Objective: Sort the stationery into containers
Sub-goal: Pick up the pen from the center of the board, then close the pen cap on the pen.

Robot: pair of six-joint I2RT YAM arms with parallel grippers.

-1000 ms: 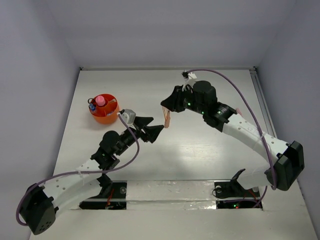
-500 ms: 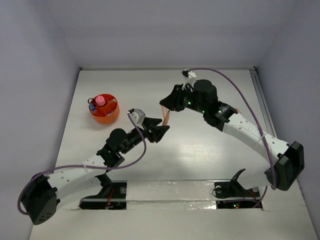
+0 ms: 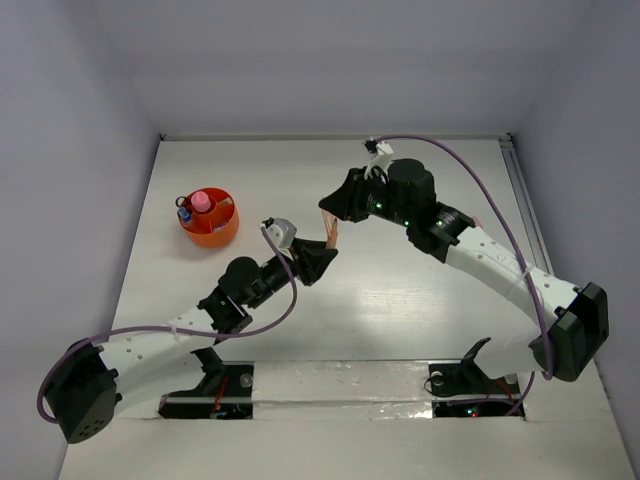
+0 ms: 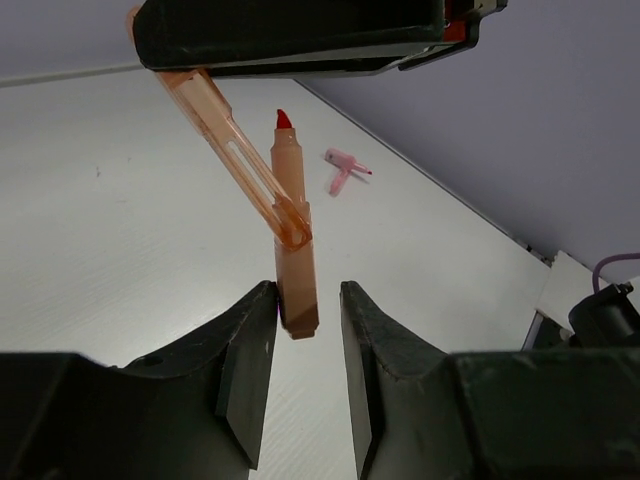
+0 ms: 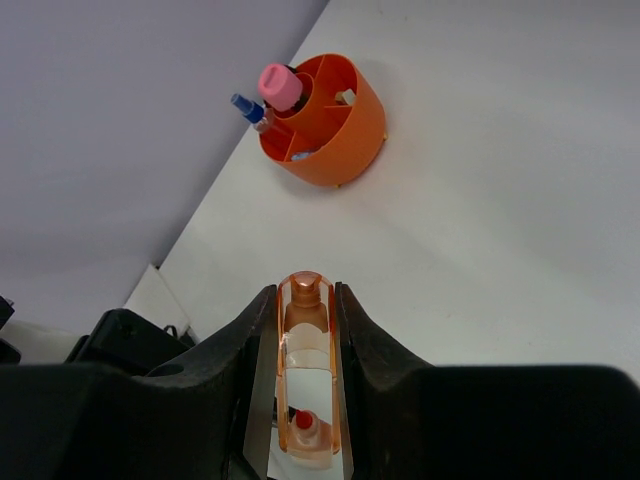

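Marker (image 4: 296,275), orange with a bare red tip pointing up, hangs in the air over the middle of the bench (image 3: 420,300), well to the right of the cup (image 3: 214,236). Its see-through orange cap (image 4: 225,135) is pinched at its upper end in the right end effector (image 5: 305,302), whose jaws are clamped tight on it. The cap slants down and meets the marker about halfway along its body; how the two are joined cannot be made out.

What has just changed: a second ago the left end effector (image 4: 308,302) was a little way to the left of the marker with its jaws wide. It has since slid right and slightly farther in, and the jaws have drawn in. They now sit narrowly apart on either side of the marker's lower end. One finger looks to be touching it, and a thin gap shows at the other. The right arm has hardly moved.

This reads as a handover nearly made. Once the left jaws pinch the marker, the right can let go or pull the cap away. The left arm is the one nearer the cup.

The cup stands at the far left and already holds a pink tube (image 5: 282,85) and a blue marker (image 5: 247,106).
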